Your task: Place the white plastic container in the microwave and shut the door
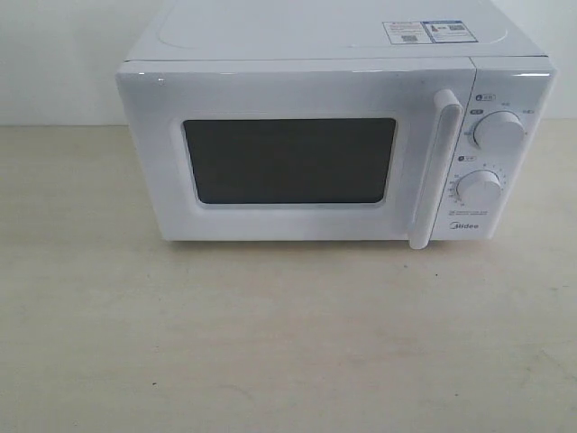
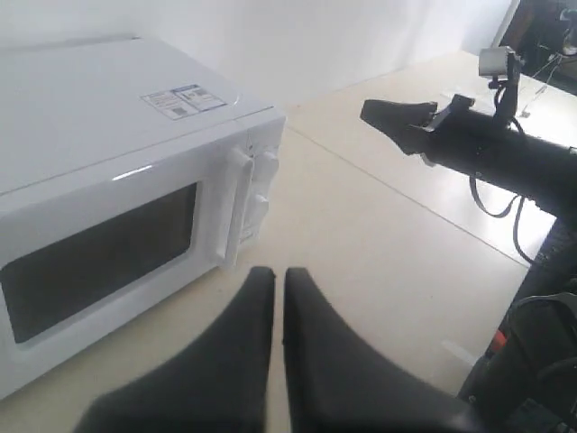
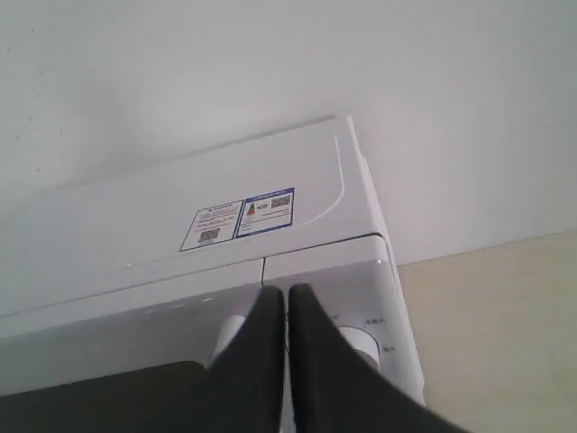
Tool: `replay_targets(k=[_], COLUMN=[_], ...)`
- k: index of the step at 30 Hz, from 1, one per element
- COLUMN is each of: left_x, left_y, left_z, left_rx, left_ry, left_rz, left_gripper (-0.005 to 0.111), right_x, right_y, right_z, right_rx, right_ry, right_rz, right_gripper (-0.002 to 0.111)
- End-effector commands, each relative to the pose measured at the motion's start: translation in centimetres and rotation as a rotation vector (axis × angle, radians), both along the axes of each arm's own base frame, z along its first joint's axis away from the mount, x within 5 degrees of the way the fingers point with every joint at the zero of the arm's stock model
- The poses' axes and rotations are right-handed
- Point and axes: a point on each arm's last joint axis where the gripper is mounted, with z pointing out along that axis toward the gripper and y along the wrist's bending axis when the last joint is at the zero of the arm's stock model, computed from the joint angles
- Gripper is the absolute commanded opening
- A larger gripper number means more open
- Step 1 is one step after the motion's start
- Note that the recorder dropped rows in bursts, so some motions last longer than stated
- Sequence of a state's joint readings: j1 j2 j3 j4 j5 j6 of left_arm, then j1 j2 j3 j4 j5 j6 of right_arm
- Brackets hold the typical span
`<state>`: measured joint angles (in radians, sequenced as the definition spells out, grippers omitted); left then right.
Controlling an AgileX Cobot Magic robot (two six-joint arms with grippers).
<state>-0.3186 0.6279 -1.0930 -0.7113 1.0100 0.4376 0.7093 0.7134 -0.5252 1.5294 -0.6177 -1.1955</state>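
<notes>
Showing door (image 1: 293, 158) closed — exterior | left wrist view adds right gripper (image 2: 372, 113), pinched

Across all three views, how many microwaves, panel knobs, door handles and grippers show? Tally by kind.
Microwave: 1
Knobs: 2, upper knob and lower knob
Door handle: 1
Grippers: 2, left gripper and right gripper
Total: 6

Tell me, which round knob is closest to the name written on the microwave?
The lower knob. The Midea name sits just under it, while the upper knob is higher up.
</notes>
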Motion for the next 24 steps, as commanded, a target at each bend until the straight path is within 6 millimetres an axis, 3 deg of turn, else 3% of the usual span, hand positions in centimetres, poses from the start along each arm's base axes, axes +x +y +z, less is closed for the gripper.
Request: replay_targets(k=[1, 9, 15, 18, 20, 24], left_x=[-2.2, -5.0, -5.5, -8.0, -10.5, -11.8], left_y=[1.0, 2.0, 2.3, 4.6, 6.0, 6.4], left_z=[0.4, 0.5, 0.5, 0.2, 0.1, -1.2], left_rx=[-0.001, -0.005, 0.004, 0.128, 0.086, 0.116], left_ry=[-0.079, -0.164, -0.189, -0.413, -0.555, -0.733], left_rz=[0.022, 0.032, 0.053, 0.366, 0.582, 0.784], left_gripper=[0.004, 0.004, 0.004, 0.004, 0.004, 0.004], right_x=[-1.8, -3.0, -3.1, -3.2, -3.2, -3.2], right_y=[-1.8, -3.7, -4.5, -5.0, -5.2, -5.4], right_z=[0.5, 1.3, 1.3, 1.2, 1.2, 1.2], right_rx=[0.107, 0.159, 0.158, 0.157, 0.157, 0.156], right_ry=[-0.026, -0.086, -0.086, -0.086, -0.086, -0.086], right_rz=[-0.027, -0.111, -0.21, -0.258, -0.286, -0.301], right_gripper=[0.0, 0.0, 0.0, 0.0, 0.0, 0.0])
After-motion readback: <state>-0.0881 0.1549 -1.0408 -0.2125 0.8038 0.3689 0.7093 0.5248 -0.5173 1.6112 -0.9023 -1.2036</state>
